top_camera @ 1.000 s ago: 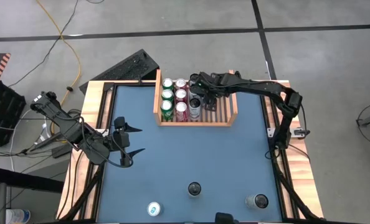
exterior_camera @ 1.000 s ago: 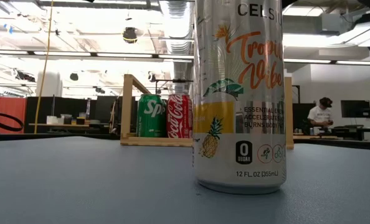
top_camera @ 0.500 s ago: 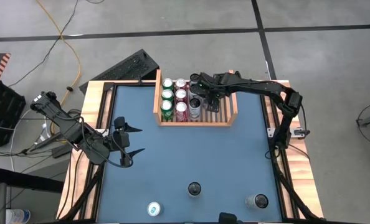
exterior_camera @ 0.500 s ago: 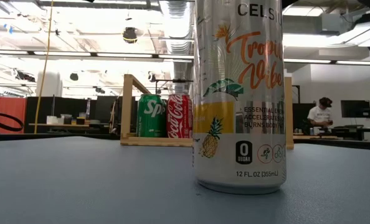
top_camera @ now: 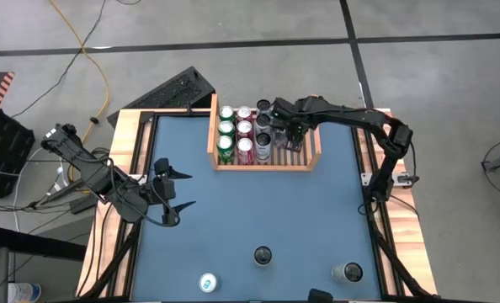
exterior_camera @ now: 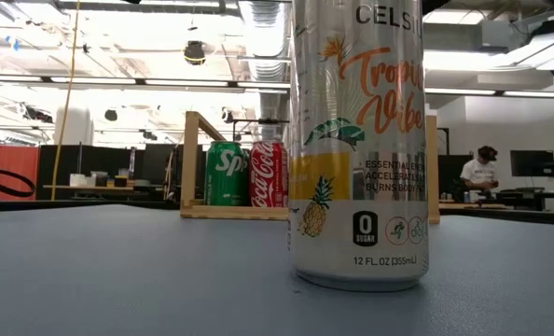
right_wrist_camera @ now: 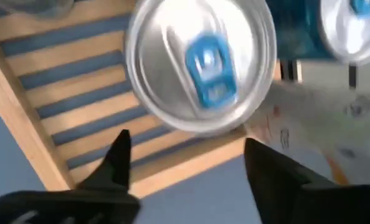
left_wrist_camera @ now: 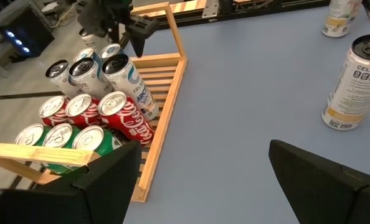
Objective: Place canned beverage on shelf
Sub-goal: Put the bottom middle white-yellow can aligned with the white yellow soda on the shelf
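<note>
The light-wood shelf (top_camera: pixel 267 165) stands at the table's far middle. It holds a row of green cans (top_camera: pixel 226 141), a row of red cans (top_camera: pixel 244 145) and a row of white canned beverages (top_camera: pixel 263 148), all upright on its slats. My right gripper (top_camera: pixel 282 128) hovers open over the shelf's free right part, beside the white cans. In the right wrist view a can top with a blue tab (right_wrist_camera: pixel 200 62) lies just beyond its fingers (right_wrist_camera: pixel 119 163). My left gripper (top_camera: pixel 176 192) waits open over the table's left side.
Three more cans stand near the table's front edge: one in the middle (top_camera: pixel 263 256), one at the left (top_camera: pixel 208 283) and one at the right (top_camera: pixel 348 272). The low view is filled by a Celsius can (exterior_camera: pixel 359 140). Bare blue table lies between the shelf and these cans.
My right gripper has drawn back toward the table's right edge, off the row of white cans and over the shelf's bare slats. The top of the farthest white can now shows uncovered. The cans stand as before.
</note>
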You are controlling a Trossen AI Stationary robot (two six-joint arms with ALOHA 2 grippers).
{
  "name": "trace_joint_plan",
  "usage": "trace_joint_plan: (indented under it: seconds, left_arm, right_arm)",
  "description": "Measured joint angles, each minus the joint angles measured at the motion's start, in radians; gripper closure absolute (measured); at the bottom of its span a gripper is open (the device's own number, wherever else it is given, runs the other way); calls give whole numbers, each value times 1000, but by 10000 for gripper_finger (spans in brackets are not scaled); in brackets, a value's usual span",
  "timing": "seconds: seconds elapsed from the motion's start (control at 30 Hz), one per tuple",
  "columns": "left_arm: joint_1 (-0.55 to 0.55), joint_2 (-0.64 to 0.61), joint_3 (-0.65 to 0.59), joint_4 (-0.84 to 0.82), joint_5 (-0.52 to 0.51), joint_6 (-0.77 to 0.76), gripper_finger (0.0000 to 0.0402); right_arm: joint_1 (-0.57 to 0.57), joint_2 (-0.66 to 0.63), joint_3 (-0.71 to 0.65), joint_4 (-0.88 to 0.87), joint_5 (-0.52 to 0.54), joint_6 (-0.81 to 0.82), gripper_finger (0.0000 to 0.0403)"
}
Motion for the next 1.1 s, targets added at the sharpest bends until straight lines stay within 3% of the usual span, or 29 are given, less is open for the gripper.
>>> trace_joint_plan:
  seconds: [0.3, 0.73, 1.1]
  left_arm:
    - [0, 0, 0, -10, 0, 1, 60]
    - [0, 0, 0, -10, -8, -3, 60]
    - [0, 0, 0, -10, -7, -13, 60]
  right_arm:
    - [20, -62, -137, 102, -53, 61, 390]
    - [25, -61, -177, 302, -53, 35, 401]
    - [-10, -68, -174, 290, -53, 29, 403]
